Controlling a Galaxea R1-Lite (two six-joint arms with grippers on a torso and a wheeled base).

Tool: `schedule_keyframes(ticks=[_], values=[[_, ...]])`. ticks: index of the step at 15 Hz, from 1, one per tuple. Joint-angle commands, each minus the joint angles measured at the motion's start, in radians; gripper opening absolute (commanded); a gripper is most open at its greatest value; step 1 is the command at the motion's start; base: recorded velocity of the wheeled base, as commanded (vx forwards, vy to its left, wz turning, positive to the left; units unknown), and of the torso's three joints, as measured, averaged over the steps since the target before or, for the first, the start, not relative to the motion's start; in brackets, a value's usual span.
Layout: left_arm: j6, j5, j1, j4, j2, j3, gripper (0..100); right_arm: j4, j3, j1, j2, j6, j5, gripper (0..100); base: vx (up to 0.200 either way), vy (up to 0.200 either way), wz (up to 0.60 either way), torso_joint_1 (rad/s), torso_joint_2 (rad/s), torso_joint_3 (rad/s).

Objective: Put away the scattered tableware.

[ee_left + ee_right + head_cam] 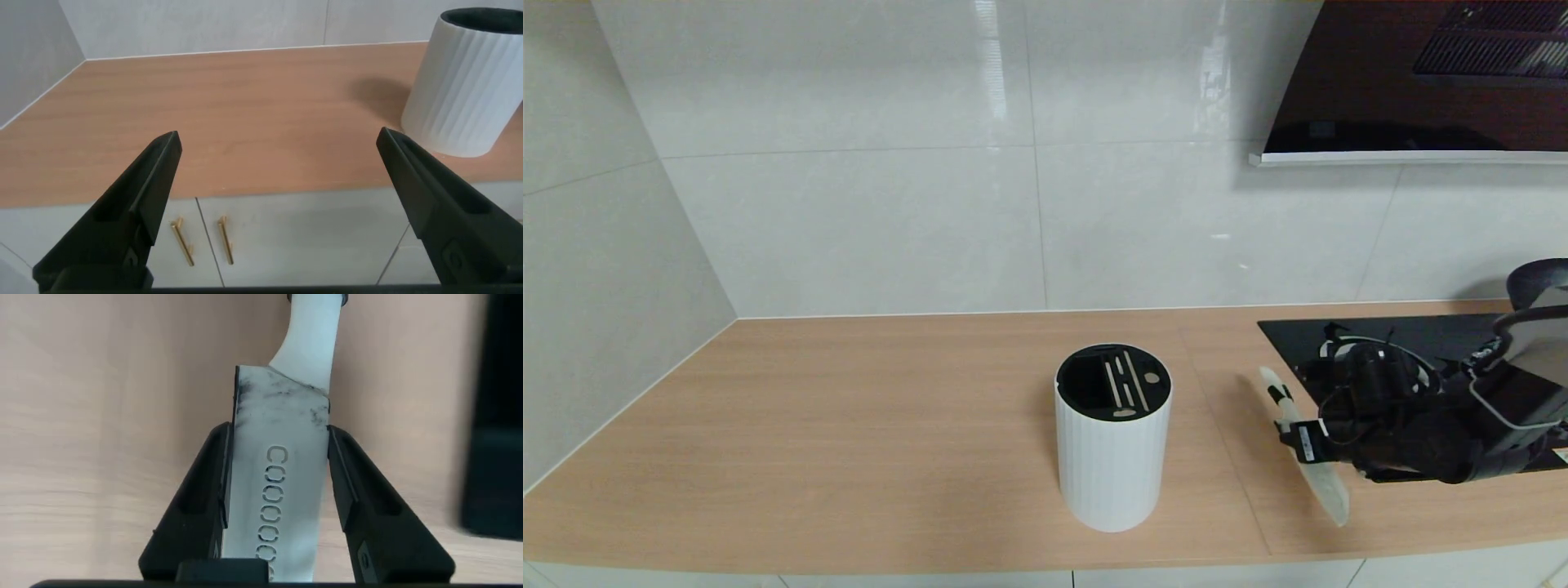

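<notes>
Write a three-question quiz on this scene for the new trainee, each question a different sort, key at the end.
1. True or false: the left pincer is open and holds nothing.
2. The right pincer is shut on: A) the knife; B) a fork; C) a spoon.
3. Fill in: the knife is held over the counter to the robot's ____ of the white holder.

Key: 1 true; 2 A; 3 right.
</notes>
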Motion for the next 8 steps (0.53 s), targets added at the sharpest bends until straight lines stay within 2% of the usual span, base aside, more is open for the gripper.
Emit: schedule_keyframes(ticks=[1,3,4,6,8], values=[[-0.008,0.000,0.000,0.000,0.000,0.000,100,0.011,0.045,0.030,-0.260,0.030,0.024,0,0.000,0.000,0.00,0.000,0.00,0.000],[0.009,-0.003,0.000,-0.003,0.000,-0.006,100,0.062,0.045,0.059,-0.389,0.033,0.019,0,0.000,0.000,0.00,0.000,0.00,0.000],[0.015,-0.037,0.000,0.006,0.010,-0.066,100,0.091,0.042,0.081,-0.452,0.033,0.019,0,0.000,0.000,0.00,0.000,0.00,0.000],[0.016,-0.178,-0.013,0.099,0.137,-0.258,100,0.117,-0.001,0.121,-0.533,0.032,0.020,0,0.000,0.000,0.00,0.000,0.00,0.000],[0.012,-0.336,-0.015,0.140,0.393,-0.457,100,0.169,-0.107,0.179,-0.562,0.032,0.019,0,0.000,0.000,0.00,0.000,0.00,0.000]])
